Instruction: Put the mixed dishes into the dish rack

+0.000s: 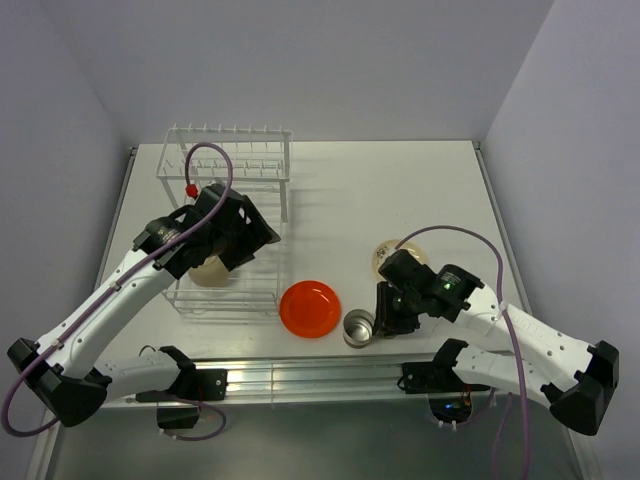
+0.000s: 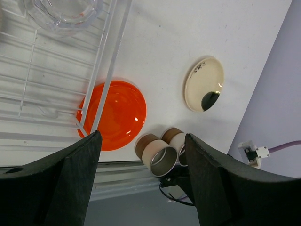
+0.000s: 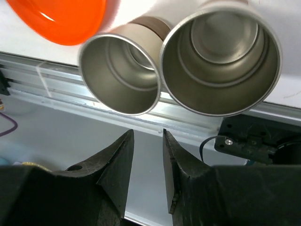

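Dish rack (image 1: pixel 232 165), left on tabletop (image 1: pixel 420 190): white-beige bowl (image 1: pixel 208 272) and clear glass (image 2: pixel 63 14) inside. Orange-red plate (image 1: pixel 310 308) beside it; cream plate (image 2: pixel 204 84) to the right, rim print unreadable. Two empty steel cups (image 3: pixel 120 75) touching at near edge. Left gripper (image 2: pixel 142 139) wide open, empty, above rack. Right gripper (image 3: pixel 148 133) slightly open, empty, facing cups.

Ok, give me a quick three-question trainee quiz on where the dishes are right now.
1. True or false: the orange-red plate is inside the dish rack.
2. How many steel cups sit by the near edge of the table?
3. The clear glass is: A in the rack, B on the plate, C on the bare table.
Key: 1 false, it lies beside the rack; 2 two; 3 A.
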Tool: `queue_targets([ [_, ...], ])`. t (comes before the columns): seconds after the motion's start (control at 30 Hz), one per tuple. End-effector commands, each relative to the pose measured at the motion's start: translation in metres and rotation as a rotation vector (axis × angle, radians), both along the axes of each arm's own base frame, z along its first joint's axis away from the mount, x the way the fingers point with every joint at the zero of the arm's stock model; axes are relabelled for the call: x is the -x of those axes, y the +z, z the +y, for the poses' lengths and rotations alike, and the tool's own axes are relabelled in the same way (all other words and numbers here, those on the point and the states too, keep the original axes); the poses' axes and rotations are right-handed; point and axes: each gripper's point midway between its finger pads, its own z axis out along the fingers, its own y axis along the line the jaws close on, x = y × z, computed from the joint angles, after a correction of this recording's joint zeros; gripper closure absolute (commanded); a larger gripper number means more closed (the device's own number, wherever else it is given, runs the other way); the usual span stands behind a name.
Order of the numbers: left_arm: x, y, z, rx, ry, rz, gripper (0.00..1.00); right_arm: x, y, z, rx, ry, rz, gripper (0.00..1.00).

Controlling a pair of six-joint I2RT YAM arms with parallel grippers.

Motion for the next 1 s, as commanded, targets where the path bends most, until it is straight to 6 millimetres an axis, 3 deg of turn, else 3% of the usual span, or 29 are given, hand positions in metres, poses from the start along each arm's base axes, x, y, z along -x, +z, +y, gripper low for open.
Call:
queue_targets([
  [0.0,0.0,0.009,-0.01,0.04,-0.012,-0.016,0.23,0.002,-0.002,0.006,-0.031,-0.048,0.013,0.62],
  [0.27,0.007,0.019,-0.007,0.051,0.001,-0.029,0.24,0.007,-0.011,0.009,-0.04,-0.081,0.053,0.62],
  [0.7,0.025,0.032,0.004,0.07,0.016,-0.041,0.25,-0.004,-0.027,0.031,-0.084,-0.155,0.097,0.62],
  [0.97,0.034,0.037,0.014,0.079,0.031,-0.049,0.25,-0.012,-0.037,0.031,-0.031,-0.193,0.104,0.62],
])
